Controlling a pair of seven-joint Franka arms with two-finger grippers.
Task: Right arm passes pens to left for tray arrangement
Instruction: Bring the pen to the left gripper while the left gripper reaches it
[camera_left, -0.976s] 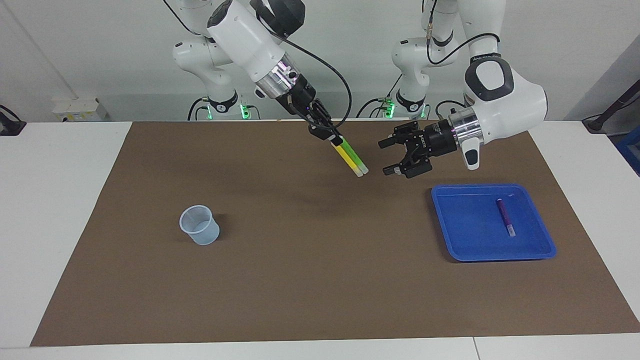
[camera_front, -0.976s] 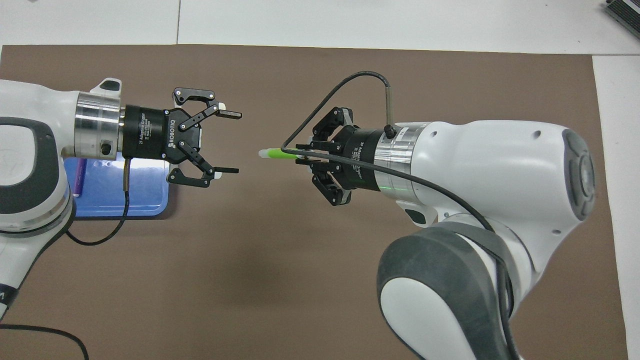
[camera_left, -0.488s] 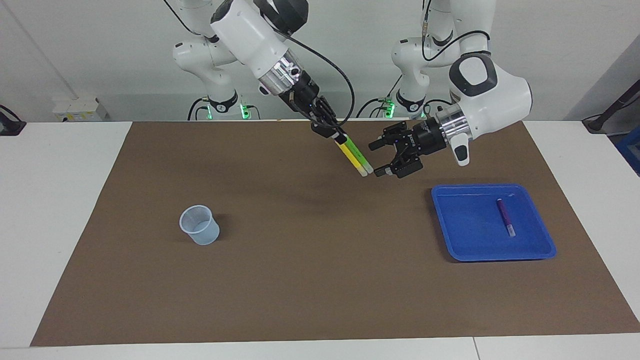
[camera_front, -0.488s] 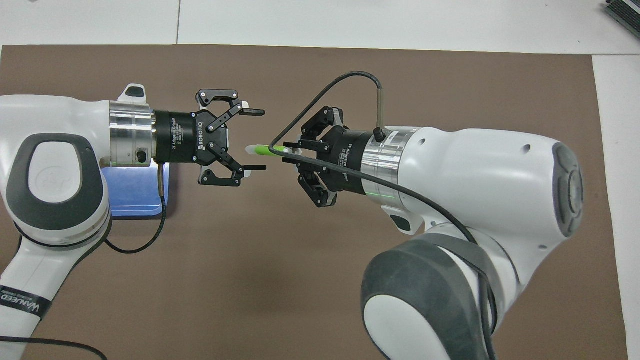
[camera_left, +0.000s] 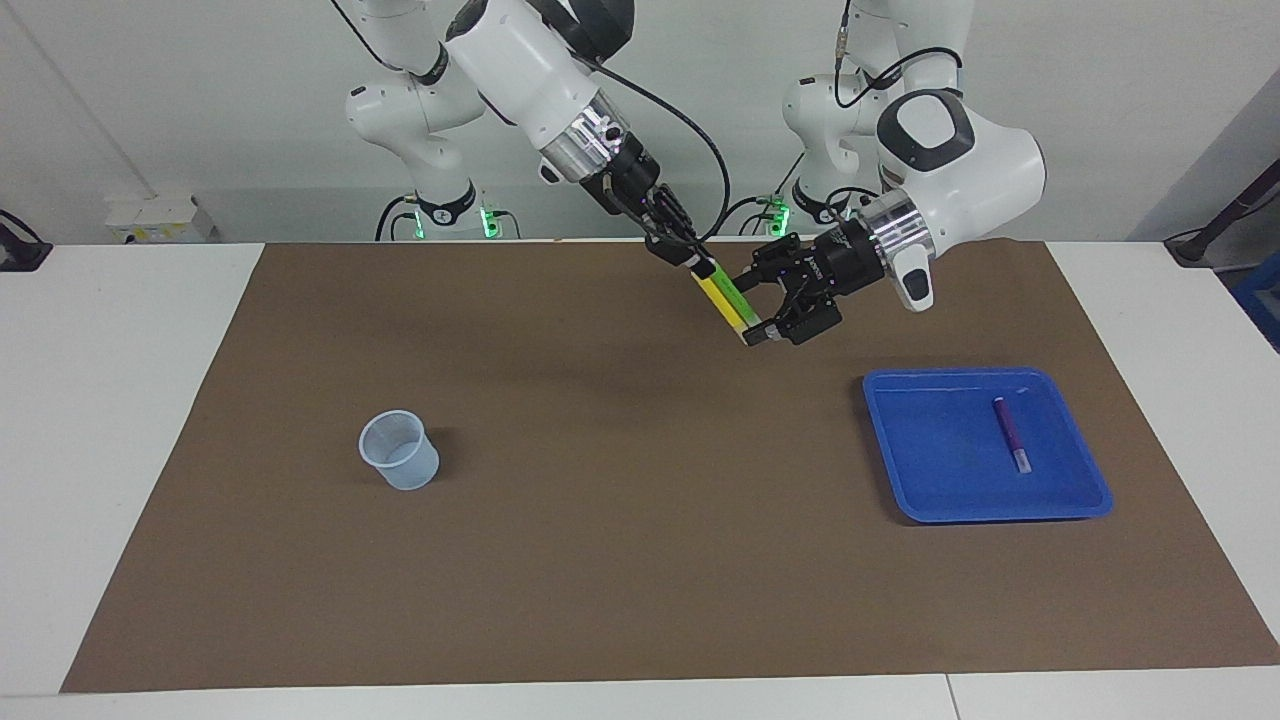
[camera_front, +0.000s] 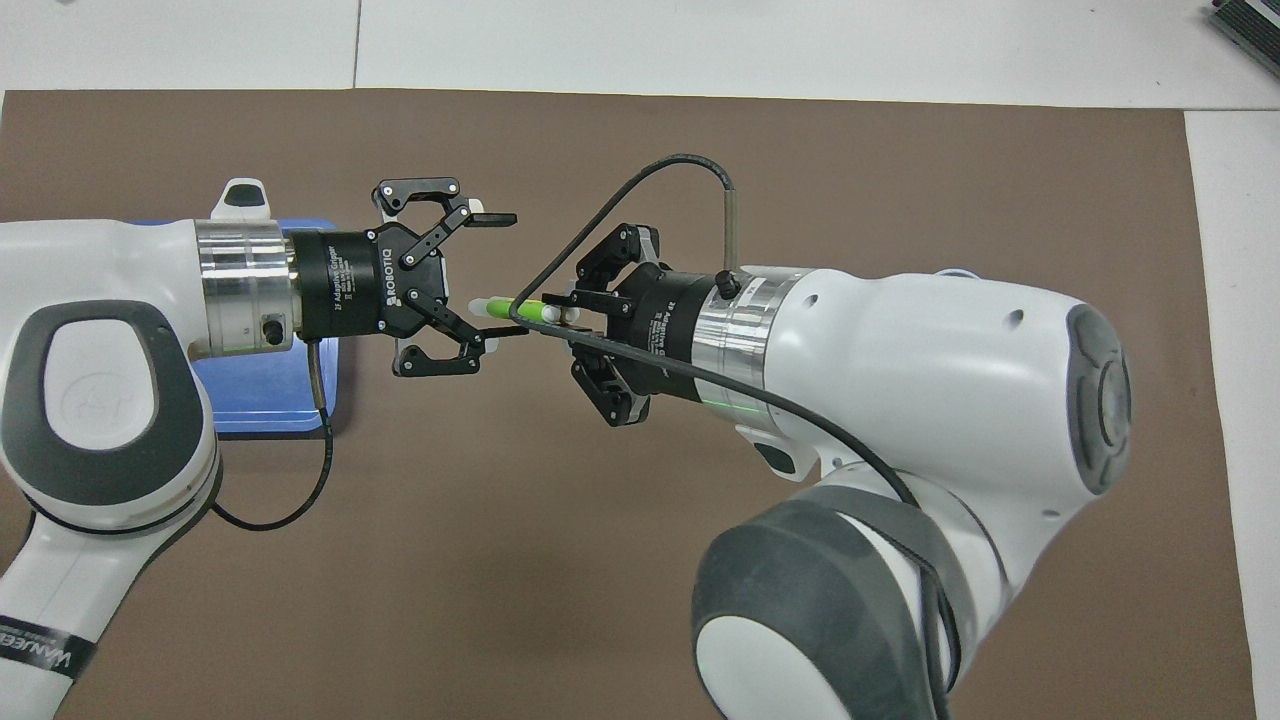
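**Operator A:** Two pens were held aloft in the facing view — the green pen (camera_left: 730, 292) and the yellow pen (camera_left: 718, 297), side by side in the shut right gripper (camera_left: 690, 262), slanting down over the mat (camera_left: 600, 560). One second earlier the left gripper (camera_left: 762, 305) had hung clear of them; it had since closed the gap, so that its spread fingers flanked the pens' free ends.

**Operator B:** Was contact made?

**Operator A:** Not confirmed. The jaws stood wide with nothing gripped. The purple pen (camera_left: 1010, 432) lay in the tray (camera_left: 905, 470) at the left arm's end of the table; the cup (camera_left: 398, 450) stood well apart toward the right arm's end.

**Operator B:** And the overhead view?

**Operator A:** Same reading — the green pen's white tip had entered the space between the left gripper's fingers (camera_front: 490, 219), where earlier it had been short of them. In my judgement the handover was at the clamp stage: one pen was placed, two remained.
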